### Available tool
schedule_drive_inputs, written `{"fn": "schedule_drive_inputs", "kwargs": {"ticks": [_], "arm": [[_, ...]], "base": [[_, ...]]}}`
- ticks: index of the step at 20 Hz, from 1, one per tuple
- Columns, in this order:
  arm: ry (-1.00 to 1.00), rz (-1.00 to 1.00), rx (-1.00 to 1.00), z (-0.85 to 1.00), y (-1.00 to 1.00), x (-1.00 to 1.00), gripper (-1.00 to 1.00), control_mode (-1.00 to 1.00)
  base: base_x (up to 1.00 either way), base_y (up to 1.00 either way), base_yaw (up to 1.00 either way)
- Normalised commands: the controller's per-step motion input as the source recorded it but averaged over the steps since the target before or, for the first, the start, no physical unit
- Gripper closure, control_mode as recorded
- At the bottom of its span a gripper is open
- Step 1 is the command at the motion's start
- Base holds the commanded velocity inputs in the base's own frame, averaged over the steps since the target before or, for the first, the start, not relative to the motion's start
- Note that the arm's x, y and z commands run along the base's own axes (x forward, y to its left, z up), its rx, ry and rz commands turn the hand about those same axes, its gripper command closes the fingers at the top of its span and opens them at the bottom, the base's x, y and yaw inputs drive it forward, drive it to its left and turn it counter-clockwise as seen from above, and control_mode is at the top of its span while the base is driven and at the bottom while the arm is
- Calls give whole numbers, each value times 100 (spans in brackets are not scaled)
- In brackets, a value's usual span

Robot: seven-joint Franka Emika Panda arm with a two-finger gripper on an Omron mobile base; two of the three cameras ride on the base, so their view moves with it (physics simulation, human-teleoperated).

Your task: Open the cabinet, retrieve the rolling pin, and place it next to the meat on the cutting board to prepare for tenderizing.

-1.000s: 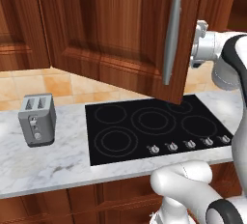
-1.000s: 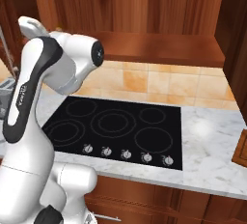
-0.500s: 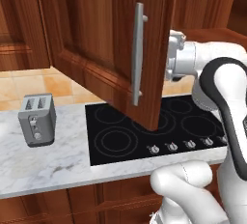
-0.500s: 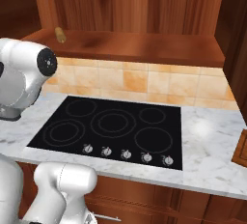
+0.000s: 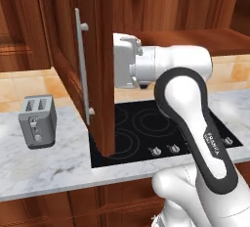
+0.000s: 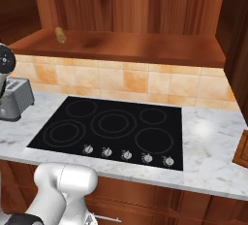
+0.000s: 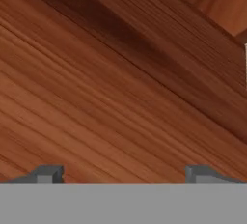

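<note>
**Door swung wide, pin waiting on the shelf**

I have the cabinet door standing out edge-on over the left side of the stovetop, its grey bar handle facing away from the arm. My gripper sits hard up against the inner face of that door; in the hand view I see wood grain just ahead, and the two fingertips stand wide apart with nothing between them. So the hand is spread and empty.

The rolling pin lies on the cabinet shelf, near its left end and towards the back, seen end-on as a small tan shape in the right base view. I cannot make out its handles from here. The toaster stands on the marble counter left of the stovetop.

My read on the pin: rigid wood, fairly light, smooth and round, so it will want to roll or swivel if I pinch it off-centre. I would take it across the middle of the barrel, jaws square to its length, not by a thin end handle. It should survive a bump, but nudging it could send it rolling along the shelf.
</note>
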Motion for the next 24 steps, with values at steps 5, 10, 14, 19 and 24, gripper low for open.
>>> {"fn": "schedule_drive_inputs", "kwargs": {"ticks": [5, 10, 14, 19, 24], "arm": [[15, 0, -9, -2, 77, 8, -100, -100], [8, 0, -11, -11, 58, 2, -100, -100], [0, -3, -7, -5, 22, 0, -100, -100], [0, -3, 0, 0, -38, 0, -100, -100], [-3, -1, 0, 0, -63, 0, -100, -100]], "base": [[0, 0, 0], [0, 0, 0], [0, 0, 0], [0, 0, 0], [0, 0, 0]]}}
